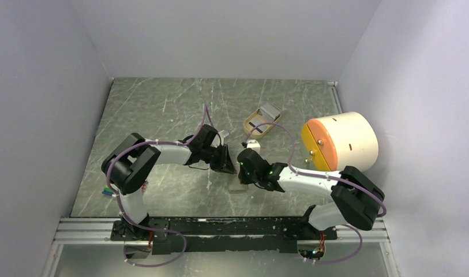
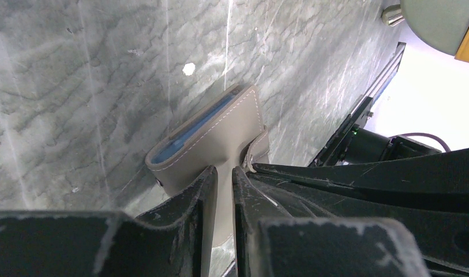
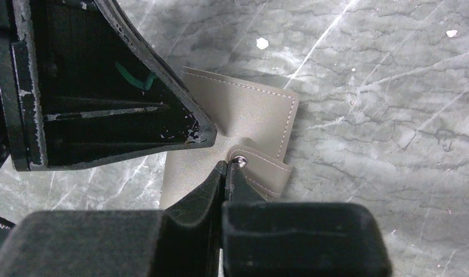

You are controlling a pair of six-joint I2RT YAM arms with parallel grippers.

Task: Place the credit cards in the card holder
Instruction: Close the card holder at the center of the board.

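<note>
The card holder [image 2: 220, 130] is a grey-olive wallet lying on the marble table, its mouth showing a bluish strip inside; I cannot tell whether that is lining or a card. My left gripper [image 2: 225, 170] is slightly open over the wallet's cover, with the leather visible between its fingers. In the right wrist view my right gripper [image 3: 227, 163] is shut, nothing visible between its jaws, and its tips rest on the card holder [image 3: 249, 112] beside the snap button [image 3: 239, 161] on the strap. From above, both grippers [image 1: 227, 161] [image 1: 243, 165] meet over the wallet [image 1: 239, 186]. No loose credit cards show for certain.
A tan oval tray [image 1: 259, 123] sits behind the grippers, with a small pale flat piece [image 1: 252, 142] near it. A big cream cylinder with an orange face [image 1: 338, 141] stands at the right. White walls enclose the table on three sides.
</note>
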